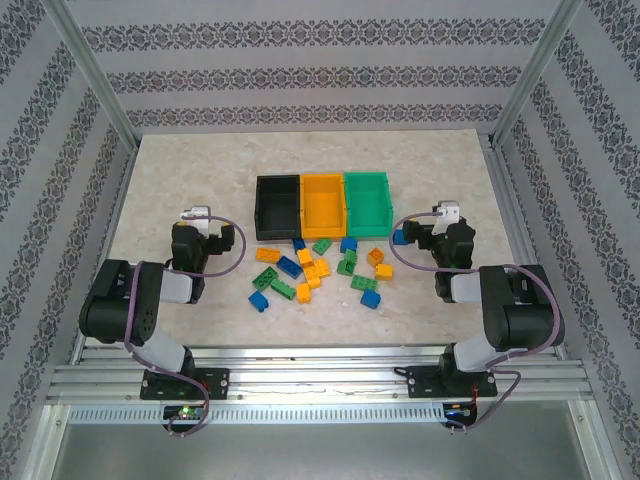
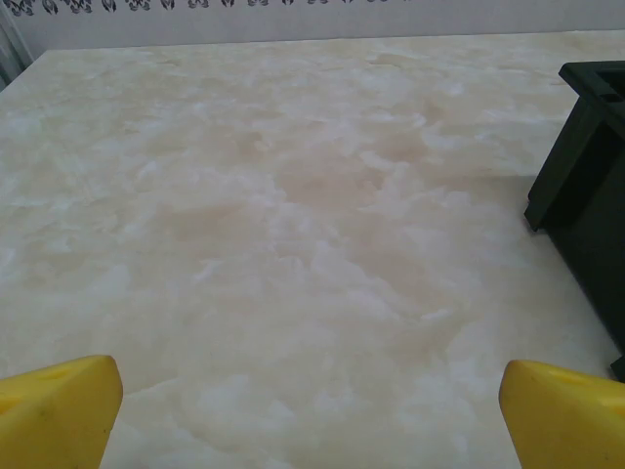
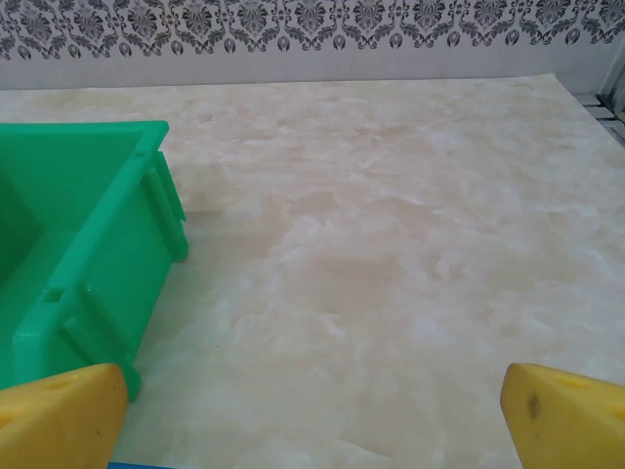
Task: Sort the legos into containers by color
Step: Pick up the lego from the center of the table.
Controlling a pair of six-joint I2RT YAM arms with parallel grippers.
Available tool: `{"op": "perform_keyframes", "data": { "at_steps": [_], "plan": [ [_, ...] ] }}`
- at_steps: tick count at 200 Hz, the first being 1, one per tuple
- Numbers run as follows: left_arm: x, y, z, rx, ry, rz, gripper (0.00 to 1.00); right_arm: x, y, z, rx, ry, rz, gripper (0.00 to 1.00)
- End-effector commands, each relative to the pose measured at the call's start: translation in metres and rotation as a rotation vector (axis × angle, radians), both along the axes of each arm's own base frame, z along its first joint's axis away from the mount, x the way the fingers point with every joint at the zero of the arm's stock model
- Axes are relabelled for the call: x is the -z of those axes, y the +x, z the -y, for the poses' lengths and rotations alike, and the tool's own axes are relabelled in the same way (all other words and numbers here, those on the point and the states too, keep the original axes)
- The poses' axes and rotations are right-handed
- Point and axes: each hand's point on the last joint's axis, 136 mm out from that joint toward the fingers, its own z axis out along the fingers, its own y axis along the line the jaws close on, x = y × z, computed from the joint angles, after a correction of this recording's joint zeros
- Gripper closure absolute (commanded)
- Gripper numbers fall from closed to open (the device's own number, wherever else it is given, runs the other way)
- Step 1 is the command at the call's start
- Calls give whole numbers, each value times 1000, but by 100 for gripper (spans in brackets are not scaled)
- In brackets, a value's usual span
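Note:
Three containers stand in a row at mid-table: a black bin (image 1: 278,207), an orange-yellow bin (image 1: 322,204) and a green bin (image 1: 367,203). Just in front of them the legos lie scattered: yellow-orange bricks (image 1: 305,257), green bricks (image 1: 282,288) and blue bricks (image 1: 289,266). One blue brick (image 1: 400,237) lies apart, close to my right gripper (image 1: 445,222). That gripper (image 3: 312,410) is open over bare table, the green bin (image 3: 78,244) to its left. My left gripper (image 2: 312,410) is open too, with the black bin (image 2: 586,195) at its right.
The marble-look tabletop (image 1: 180,170) is bordered by aluminium frame posts (image 1: 95,80) and patterned walls. Both arms are folded back near the front edge, one on each side of the brick pile.

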Motion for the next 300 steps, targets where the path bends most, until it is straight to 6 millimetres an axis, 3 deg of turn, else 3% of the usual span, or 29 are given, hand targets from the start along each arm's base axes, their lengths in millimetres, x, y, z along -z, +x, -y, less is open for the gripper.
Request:
{"op": "perform_keyframes", "data": {
  "at_steps": [1, 300],
  "plan": [
    [-4, 4, -2, 6, 5, 7, 1, -7, 5, -3, -13, -18, 25, 2],
    [-4, 4, -1, 11, 5, 8, 1, -9, 4, 3, 52, -54, 30, 2]
  ]
}}
